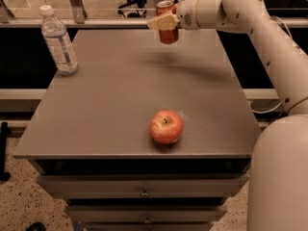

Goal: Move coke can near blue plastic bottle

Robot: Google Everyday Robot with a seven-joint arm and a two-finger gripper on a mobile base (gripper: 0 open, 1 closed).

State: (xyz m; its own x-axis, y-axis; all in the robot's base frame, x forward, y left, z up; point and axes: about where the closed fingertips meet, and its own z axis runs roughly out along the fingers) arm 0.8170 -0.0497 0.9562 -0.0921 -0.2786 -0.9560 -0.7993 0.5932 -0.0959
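Note:
The coke can (167,33) is a small red can with a silver top, held in the air above the far middle of the grey table (125,105). My gripper (163,22) is shut on the can from its right side, its cream fingers (159,22) across the can's upper half. The blue plastic bottle (58,42) stands upright at the table's far left corner, clear with a white cap and pale label. The can is well to the right of the bottle.
A red apple (166,126) lies near the table's front edge, right of centre. My white arm (269,47) reaches in from the right and my base (279,177) fills the lower right. Drawers (144,191) sit under the tabletop.

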